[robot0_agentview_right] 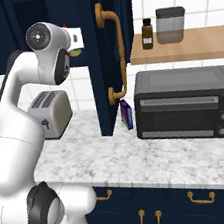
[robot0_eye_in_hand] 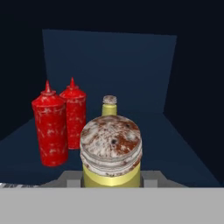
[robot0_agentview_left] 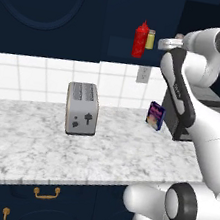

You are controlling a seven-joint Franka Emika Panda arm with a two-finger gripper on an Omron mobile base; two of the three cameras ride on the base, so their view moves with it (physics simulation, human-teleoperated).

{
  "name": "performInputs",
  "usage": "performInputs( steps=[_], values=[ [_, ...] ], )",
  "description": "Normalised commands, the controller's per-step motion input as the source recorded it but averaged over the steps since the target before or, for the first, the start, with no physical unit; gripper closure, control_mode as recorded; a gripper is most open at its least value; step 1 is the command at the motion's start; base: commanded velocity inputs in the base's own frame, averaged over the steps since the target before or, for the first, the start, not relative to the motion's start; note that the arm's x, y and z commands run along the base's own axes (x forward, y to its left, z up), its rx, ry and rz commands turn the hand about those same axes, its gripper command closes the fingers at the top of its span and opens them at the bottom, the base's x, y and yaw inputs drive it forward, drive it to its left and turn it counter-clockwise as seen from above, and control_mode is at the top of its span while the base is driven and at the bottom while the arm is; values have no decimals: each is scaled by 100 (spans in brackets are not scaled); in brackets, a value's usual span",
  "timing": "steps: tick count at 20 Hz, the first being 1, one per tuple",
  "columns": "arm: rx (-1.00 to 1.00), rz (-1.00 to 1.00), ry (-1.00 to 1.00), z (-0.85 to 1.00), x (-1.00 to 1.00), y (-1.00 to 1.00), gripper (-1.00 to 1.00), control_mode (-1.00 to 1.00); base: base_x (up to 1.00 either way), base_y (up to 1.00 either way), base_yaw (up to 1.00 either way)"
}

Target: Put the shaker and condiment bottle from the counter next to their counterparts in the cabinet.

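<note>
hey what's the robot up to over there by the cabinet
The arm is reaching up into the navy cabinet, its end effector shut on the yellow shaker, held just above the shelf. Two red condiment bottles already stand side by side on the shelf, with the other pale shaker behind. On the counter are a toaster and a toaster oven.
</note>
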Motion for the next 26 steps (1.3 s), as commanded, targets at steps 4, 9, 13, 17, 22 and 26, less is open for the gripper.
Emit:
performInputs(
  steps=[4, 9, 13, 17, 22, 26],
  values=[
    [-2, 0, 0, 0, 1, -1, 100, -100, 0, 0, 0],
    [0, 0, 0, 0, 0, -10, 100, -100, 0, 0, 0],
    [0, 0, 0, -6, 12, -6, 100, -100, 0, 0, 0],
    [-1, 0, 0, -12, 18, 0, 100, -100, 0, 0, 0],
    [0, 0, 0, -3, 16, 0, 100, -100, 0, 0, 0],
    [0, 0, 0, 0, 14, 0, 100, -100, 0, 0, 0]
  ],
)
